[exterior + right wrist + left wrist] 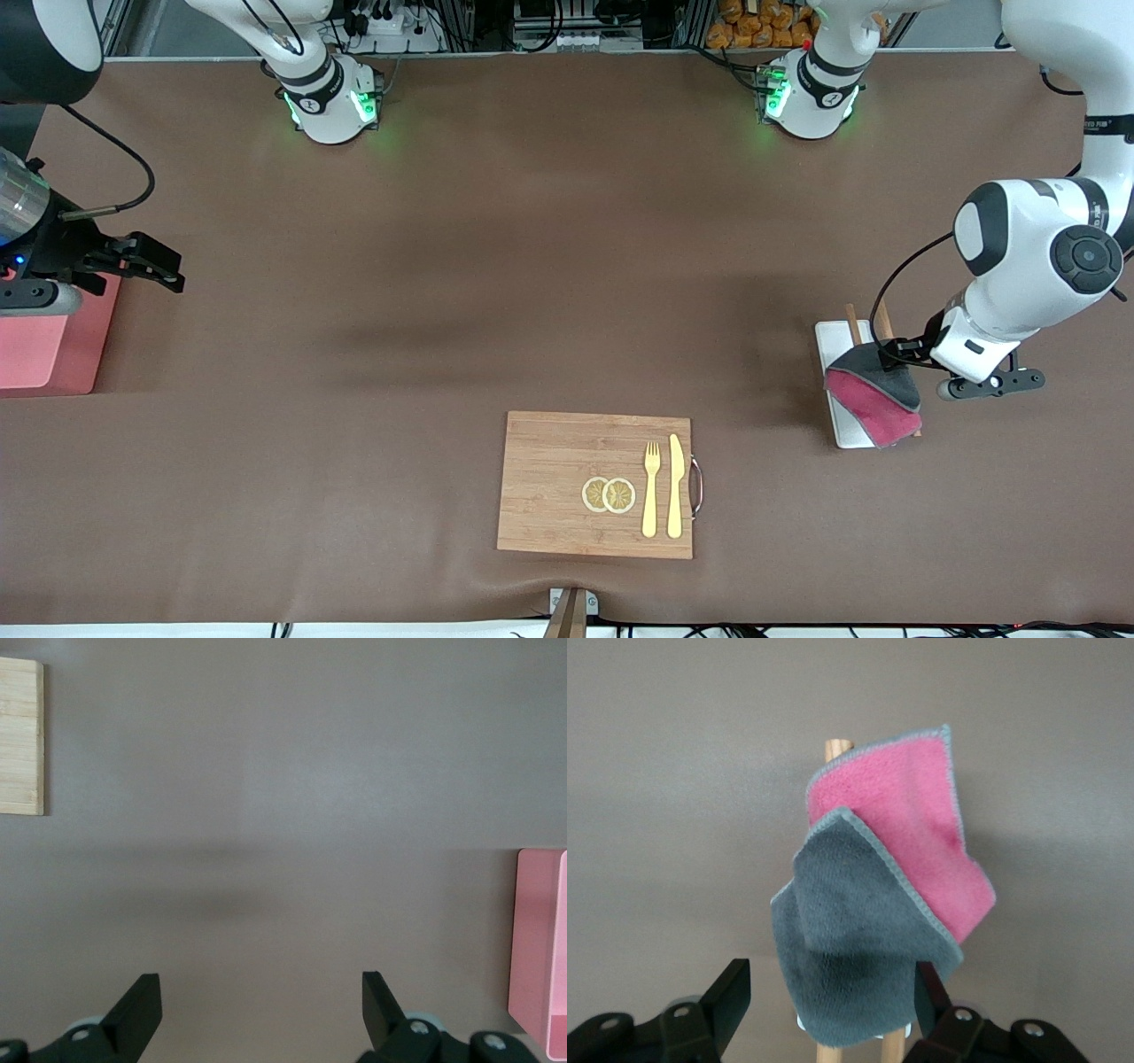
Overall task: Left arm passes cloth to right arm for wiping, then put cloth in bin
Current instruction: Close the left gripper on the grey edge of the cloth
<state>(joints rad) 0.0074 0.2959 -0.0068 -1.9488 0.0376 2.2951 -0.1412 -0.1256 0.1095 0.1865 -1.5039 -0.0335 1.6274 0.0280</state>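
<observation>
The cloth point(873, 396), dark grey on one face and crimson-pink on the other, lies folded over two wooden sticks point(852, 324) on a white tray point(831, 341) at the left arm's end of the table. My left gripper point(889, 354) is still above the cloth's grey part, on its way down. In the left wrist view the grey part of the cloth point(850, 948) lies beyond the spread fingertips point(729, 994): one finger overlaps its edge in view and the other stands apart from it. My right gripper point(166, 268) waits open above bare table beside the salmon-pink bin point(40, 347).
A wooden board point(549, 483) lies near the front camera, midway along the table, with two lemon slices point(609, 494), a fork point(651, 489) and a knife point(675, 485) on it. The right wrist view shows the bin's wall point(534, 948) and the board's edge point(19, 735).
</observation>
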